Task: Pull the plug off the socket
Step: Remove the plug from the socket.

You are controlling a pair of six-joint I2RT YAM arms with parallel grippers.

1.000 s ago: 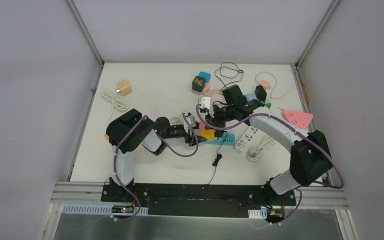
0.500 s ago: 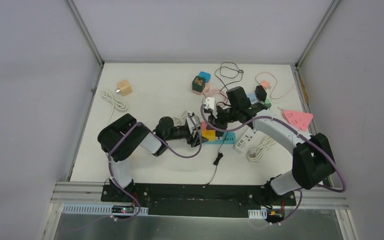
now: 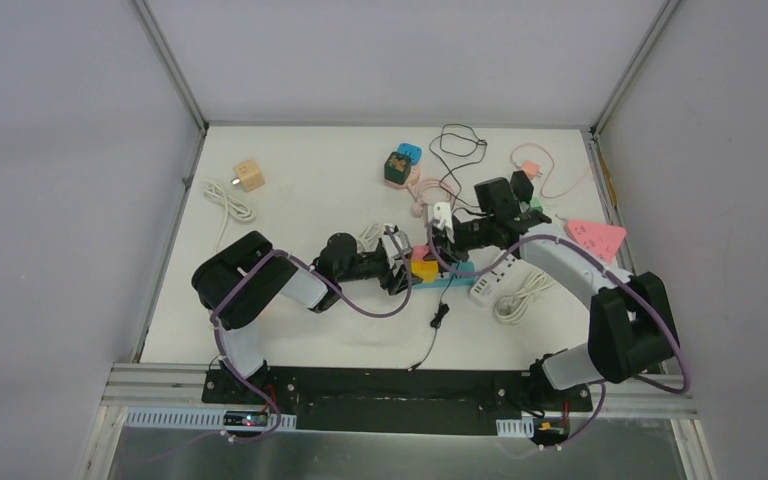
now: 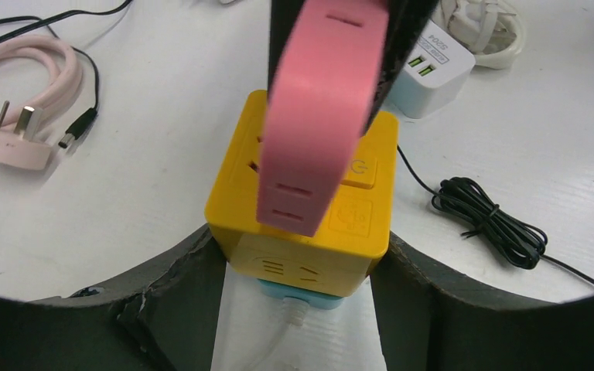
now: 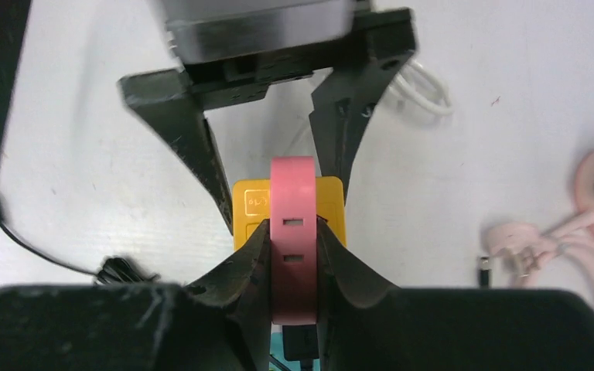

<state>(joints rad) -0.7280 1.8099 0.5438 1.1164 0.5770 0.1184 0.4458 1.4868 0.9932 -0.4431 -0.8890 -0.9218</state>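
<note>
Yellow plastic cube socket (image 4: 302, 232) sits mid-table on top of a light blue power strip (image 4: 300, 299), and the left gripper (image 4: 300, 246) has its black fingers pressed against both sides of it. Upright on the cube's top face is a flat pink plug (image 5: 292, 193), pinched tight between the right gripper (image 5: 292, 232) fingers. Can't tell if its pins are out. A white USB power strip (image 4: 433, 66) and a coiled black cable (image 4: 495, 224) lie nearby.
</note>
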